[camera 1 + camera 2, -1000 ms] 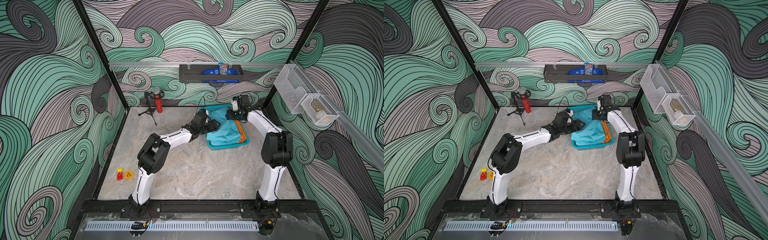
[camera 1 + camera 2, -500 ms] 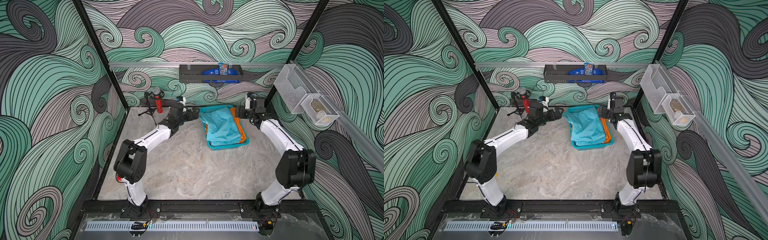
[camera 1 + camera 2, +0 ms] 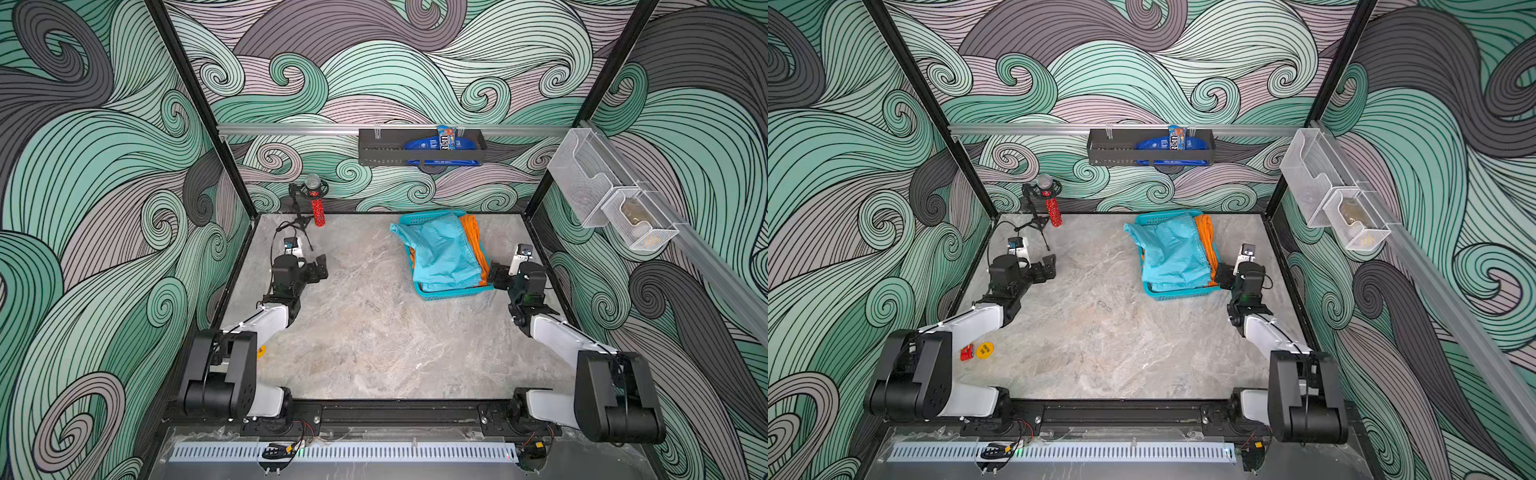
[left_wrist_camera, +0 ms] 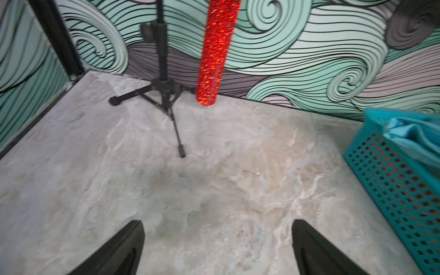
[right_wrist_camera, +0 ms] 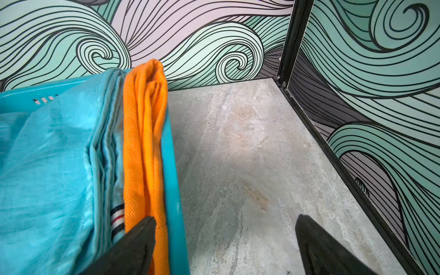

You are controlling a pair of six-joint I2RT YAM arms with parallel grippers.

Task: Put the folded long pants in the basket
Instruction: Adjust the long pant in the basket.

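Turquoise pants lie on top in the basket, rumpled, one corner spilling over the basket's rim on the side toward the left arm. Orange pants sit beneath them, showing as a folded strip along the basket's opposite long side; in the right wrist view the orange fold bulges up against the rim. Through the perforated side wall in the left wrist view orange shows low in the basket. Khaki pants not visible in any view.

Basket stands on the table toward the far edge, nearer the far right corner than the left.

Right gripper just beside the basket's near right corner, fingers spread wide and holding nothing; one finger overlaps the orange fold in the wrist view, contact cannot be told. Left gripper well apart from the basket, near the table's left edge, fingers wide apart, empty, over bare table.

Microphone stand with red sequined microphone at the far left corner. Small red piece and yellow disc near the left edge, close to the left arm's base.
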